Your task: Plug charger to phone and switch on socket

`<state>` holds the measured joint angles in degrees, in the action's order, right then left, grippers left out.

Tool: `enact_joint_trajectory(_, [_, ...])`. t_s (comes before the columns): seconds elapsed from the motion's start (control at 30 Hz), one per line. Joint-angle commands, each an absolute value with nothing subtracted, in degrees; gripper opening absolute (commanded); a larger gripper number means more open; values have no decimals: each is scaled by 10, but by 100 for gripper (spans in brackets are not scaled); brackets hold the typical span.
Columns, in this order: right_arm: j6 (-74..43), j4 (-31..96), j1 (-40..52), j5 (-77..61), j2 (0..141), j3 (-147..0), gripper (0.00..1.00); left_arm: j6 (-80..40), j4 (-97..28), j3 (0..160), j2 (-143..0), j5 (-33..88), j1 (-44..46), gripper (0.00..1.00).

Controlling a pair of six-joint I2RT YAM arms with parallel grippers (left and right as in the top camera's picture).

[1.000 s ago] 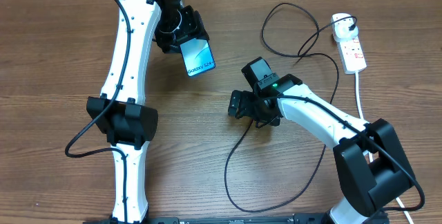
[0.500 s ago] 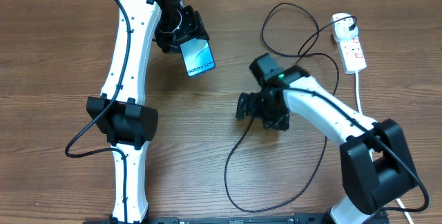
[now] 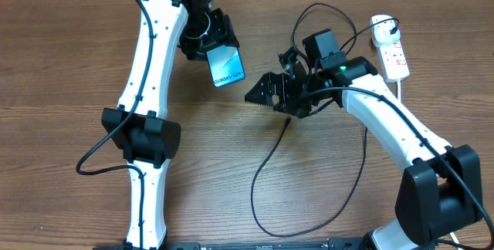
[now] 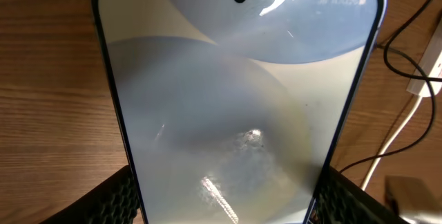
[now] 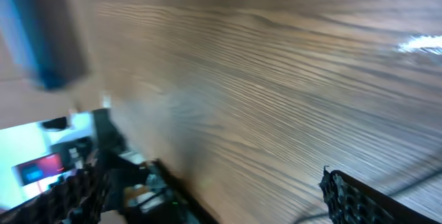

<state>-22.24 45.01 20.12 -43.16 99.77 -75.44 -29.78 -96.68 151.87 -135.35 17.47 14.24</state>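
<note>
My left gripper (image 3: pixel 210 43) is shut on the phone (image 3: pixel 225 66) and holds it above the table at the back, its blue back facing up. In the left wrist view the phone (image 4: pixel 235 99) fills the frame between my two dark fingers (image 4: pixel 117 200). The right gripper (image 3: pixel 261 94) stands open and empty just right of the phone, fingers pointing left. The charger's black cable (image 3: pixel 258 177) loops over the table, and its plug tip (image 3: pixel 287 121) lies below the right gripper. The white socket (image 3: pixel 395 57) lies at the far right with the adapter (image 3: pixel 382 25) in it.
The socket's thick white cord (image 3: pixel 402 99) runs toward the front right, past the right arm's base (image 3: pixel 436 196). The left arm (image 3: pixel 147 88) stretches along the left side. The right wrist view is motion-blurred, showing wood and a blue blur (image 5: pixel 41 37) at upper left.
My right arm has swung back and left, turning its open gripper from over the cable toward the phone. The left gripper with the phone has shifted slightly right.
</note>
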Motion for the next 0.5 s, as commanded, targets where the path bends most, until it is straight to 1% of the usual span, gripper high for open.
enact_joint_trajectory(0.0, [-236,433,183,-494,984,-768,100,-304,-968,1534,-1334,158,148,41])
enact_joint_trajectory(0.2, [-241,394,147,-587,984,-768,100,-309,-968,1534,-1334,159,148,40])
enact_joint_trajectory(0.23, [-257,377,145,-602,984,-768,100,-322,-968,1534,-1334,159,149,40])
enact_joint_trajectory(0.3, [-317,349,147,-592,984,-768,100,-361,-968,1534,-1334,161,151,40])
enact_joint_trajectory(0.37, [-362,336,149,-567,984,-768,100,-394,-968,1534,-1334,168,151,41])
enact_joint_trajectory(0.4, [-413,324,152,-534,984,-768,100,-427,-967,1534,-1334,187,151,41])
enact_joint_trajectory(0.47, [-443,308,156,-520,984,-768,100,-447,-961,1534,-1334,207,151,41])
